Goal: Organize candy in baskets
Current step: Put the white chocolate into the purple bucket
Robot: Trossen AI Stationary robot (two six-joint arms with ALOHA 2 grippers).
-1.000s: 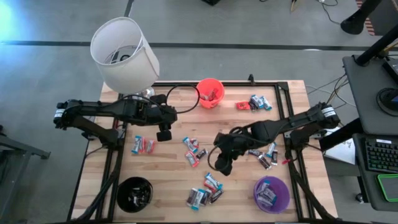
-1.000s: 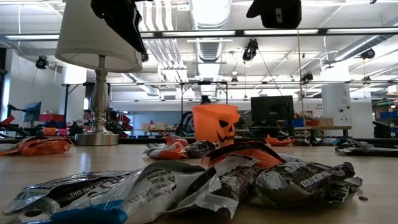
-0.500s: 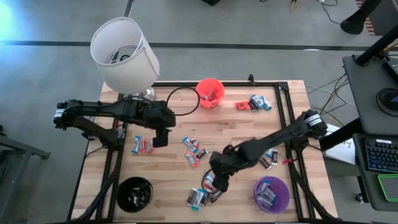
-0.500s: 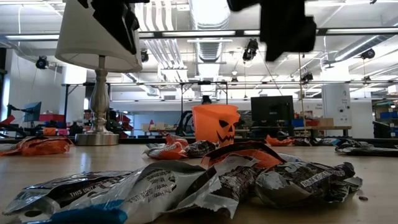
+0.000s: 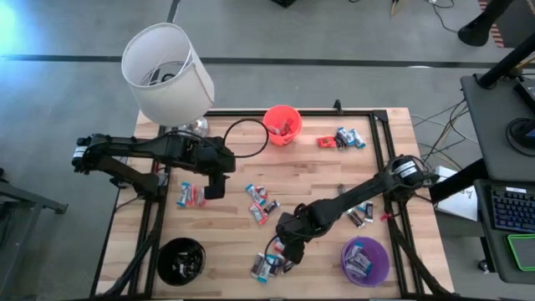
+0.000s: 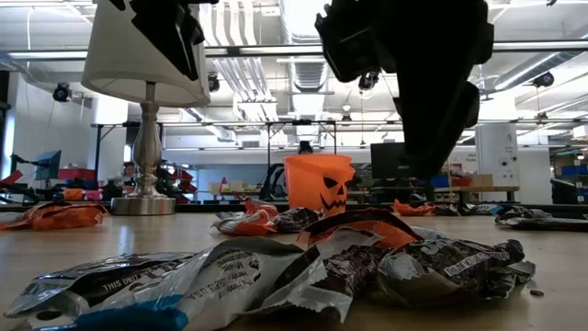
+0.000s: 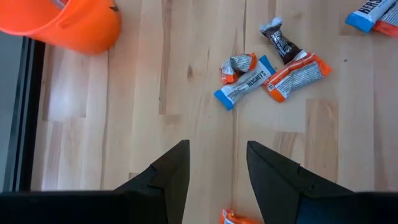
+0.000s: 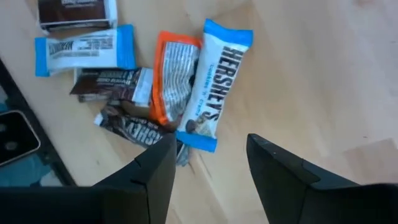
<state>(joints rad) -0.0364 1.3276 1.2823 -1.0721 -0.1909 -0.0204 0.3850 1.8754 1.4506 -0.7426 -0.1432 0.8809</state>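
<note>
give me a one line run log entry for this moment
right gripper: open, over candy pile | left gripper: open, above bare table | purple basket: holds candy

Robotics lab or workshop: exposed ceiling ducts (image 6: 308, 23), strip lighting, monitor (image 6: 390, 164) on far benches, cables (image 5: 435, 113) on concrete floor.

The orange bucket (image 5: 282, 124) stands at the table's (image 5: 318, 176) far edge. Right of it lies a small candy cluster (image 5: 343, 139); to its left stands the lamp (image 5: 165, 73). Nearer than the bucket lie scattered candies (image 5: 260, 203), with the black bucket (image 5: 180, 260) and purple bucket (image 5: 364, 260) along the near edge.
</note>
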